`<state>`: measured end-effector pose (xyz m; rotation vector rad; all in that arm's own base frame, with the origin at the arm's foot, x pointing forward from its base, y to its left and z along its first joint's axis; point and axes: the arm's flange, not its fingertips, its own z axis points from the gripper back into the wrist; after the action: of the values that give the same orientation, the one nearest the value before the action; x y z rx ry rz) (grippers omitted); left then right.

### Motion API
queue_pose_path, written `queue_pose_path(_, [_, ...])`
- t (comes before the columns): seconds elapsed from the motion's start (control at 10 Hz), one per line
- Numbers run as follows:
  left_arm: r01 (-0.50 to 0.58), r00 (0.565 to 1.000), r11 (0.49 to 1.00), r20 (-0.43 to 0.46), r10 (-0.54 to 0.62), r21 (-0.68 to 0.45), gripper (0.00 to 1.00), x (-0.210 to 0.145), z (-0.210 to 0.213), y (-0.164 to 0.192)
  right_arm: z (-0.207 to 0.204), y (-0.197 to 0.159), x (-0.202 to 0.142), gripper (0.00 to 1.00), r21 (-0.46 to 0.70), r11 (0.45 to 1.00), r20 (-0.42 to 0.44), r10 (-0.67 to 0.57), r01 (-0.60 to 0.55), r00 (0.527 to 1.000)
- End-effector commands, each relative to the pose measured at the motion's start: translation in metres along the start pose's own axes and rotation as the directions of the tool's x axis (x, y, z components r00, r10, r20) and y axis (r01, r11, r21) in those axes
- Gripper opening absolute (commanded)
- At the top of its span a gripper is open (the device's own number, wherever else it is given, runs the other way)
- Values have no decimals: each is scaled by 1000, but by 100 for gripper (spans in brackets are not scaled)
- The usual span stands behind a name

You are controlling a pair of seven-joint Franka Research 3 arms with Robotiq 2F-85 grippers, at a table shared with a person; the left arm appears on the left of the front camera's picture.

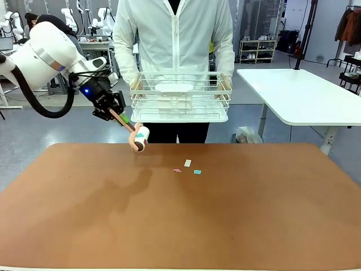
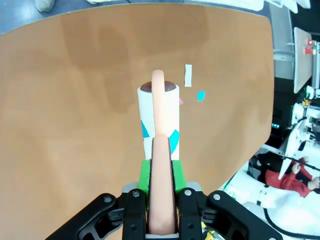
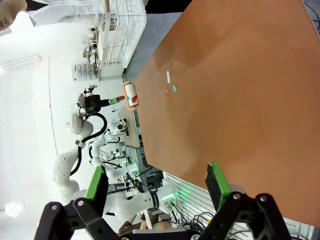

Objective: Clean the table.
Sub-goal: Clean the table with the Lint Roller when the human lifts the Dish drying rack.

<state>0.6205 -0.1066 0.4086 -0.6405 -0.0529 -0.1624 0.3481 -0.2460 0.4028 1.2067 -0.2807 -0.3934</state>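
As the left gripper (image 1: pixel 115 113) clenches the peach handle of the white sticky lint roller (image 1: pixel 139 138) above the far edge of the matte reddish-brown table (image 1: pixel 225 214), seemingly poised to lift the nearby small paper scraps (image 1: pixel 188 164), the right gripper (image 3: pixel 156 180) hangs released and empty.

I can't read any lettering, number or brand from here. The white lint roller with a peach handle (image 2: pixel 159 120) shows only teal and red patches, and the small paper scraps (image 1: pixel 188 163) on the matte reddish-brown table (image 1: pixel 254 214) are too small to show any print.
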Motion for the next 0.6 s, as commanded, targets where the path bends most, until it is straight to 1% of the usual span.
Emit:
queue_pose_path(0.0, [-27, 1000, 997, 7, 27, -75, 21, 12, -9, -12, -1, 2, -3, 100, 20, 1000, 11, 15, -15, 1000])
queue_pose_path(0.1, [-20, 1000, 997, 15, 21, -73, 21, 13, -23, -15, -1, 2, -3, 100, 20, 1000, 11, 15, -15, 1000])
queue_pose_path(0.2, [-35, 999, 995, 12, 36, -89, 21, 14, -37, -12, -1, 2, -3, 100, 20, 1000, 11, 15, -15, 1000])
queue_pose_path(0.4, [-69, 997, 991, -29, 66, -118, 21, 15, -63, -3, -1, 2, -3, 100, 20, 1000, 11, 15, -15, 1000])
queue_pose_path(0.5, [-76, 997, 992, -15, 75, -98, 21, 16, -73, 2, -1, 2, -3, 100, 20, 1000, 11, 15, -15, 1000])
